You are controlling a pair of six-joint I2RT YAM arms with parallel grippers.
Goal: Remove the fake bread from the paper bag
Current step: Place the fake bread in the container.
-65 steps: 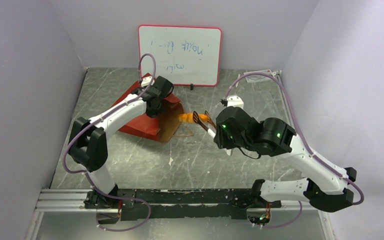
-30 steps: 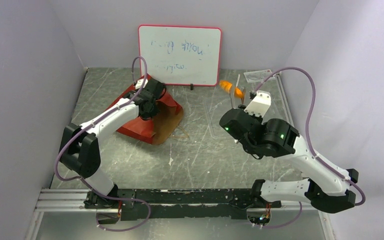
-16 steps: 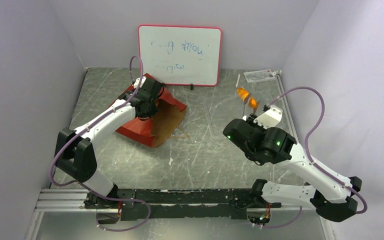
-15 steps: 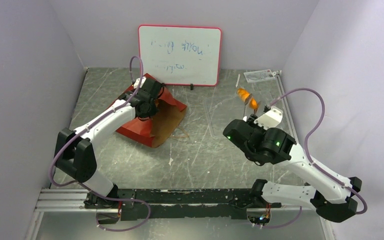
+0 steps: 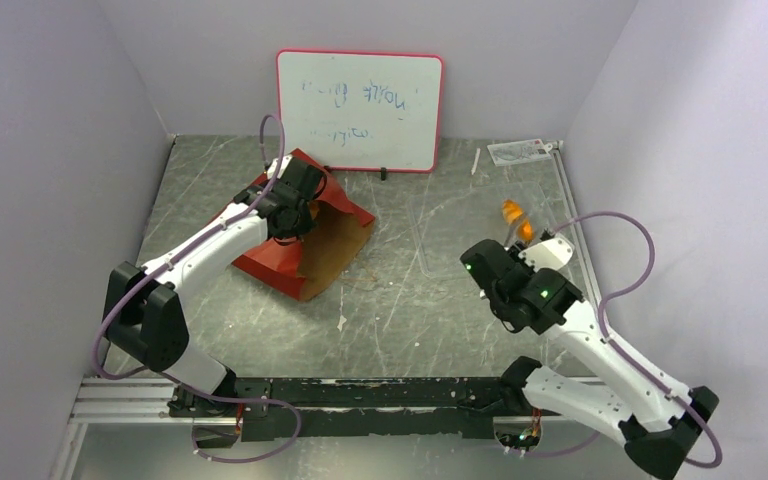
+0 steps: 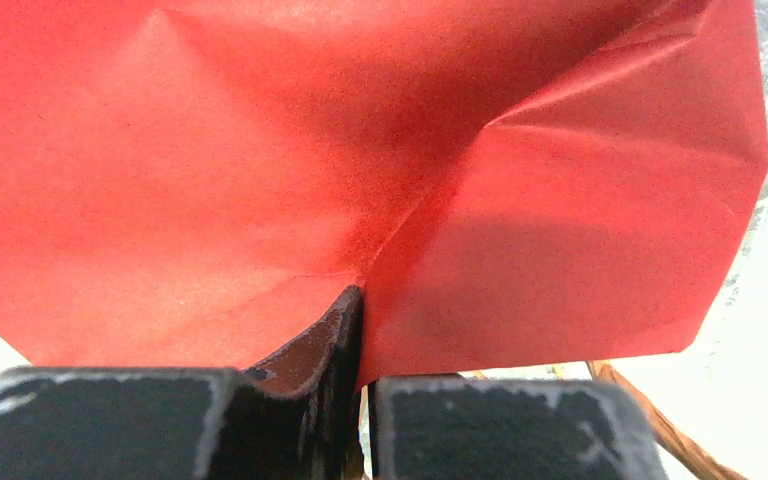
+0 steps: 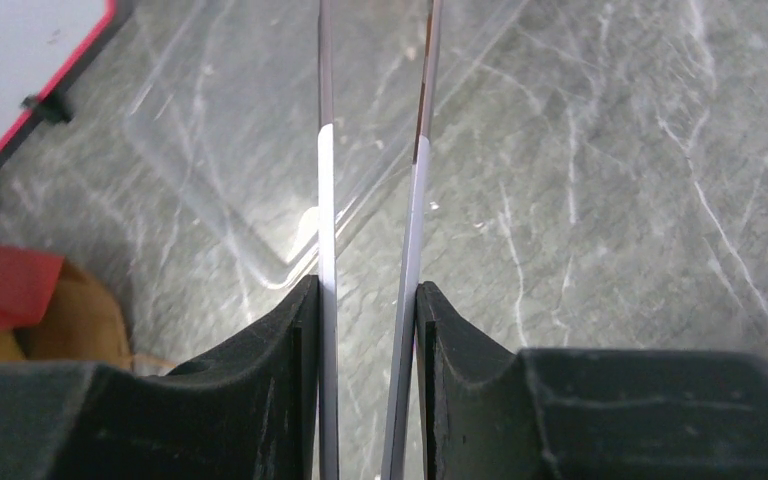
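Observation:
The paper bag [image 5: 305,240] lies on its side at the left, red outside, brown inside, mouth facing right. My left gripper [image 5: 295,205] is shut on its upper red edge; the left wrist view shows the jaws [image 6: 365,350] pinching the red paper [image 6: 360,150]. My right gripper [image 5: 525,248] is shut on metal tongs [image 7: 322,180], whose tips hold an orange piece of fake bread [image 5: 514,216] over the right side of the table. In the right wrist view the tong tips run out of frame. The bag's mouth [image 7: 20,310] shows at lower left there.
A clear plastic tray [image 5: 455,215] lies on the grey table between the bag and the right gripper; it also shows in the right wrist view [image 7: 250,120]. A whiteboard [image 5: 360,110] stands at the back wall. A small card [image 5: 520,151] lies at the back right corner.
My right arm has carried the tongs and the orange bread from the bag's mouth to the back right, then nearer along the right side. My left gripper keeps its hold on the bag's edge.

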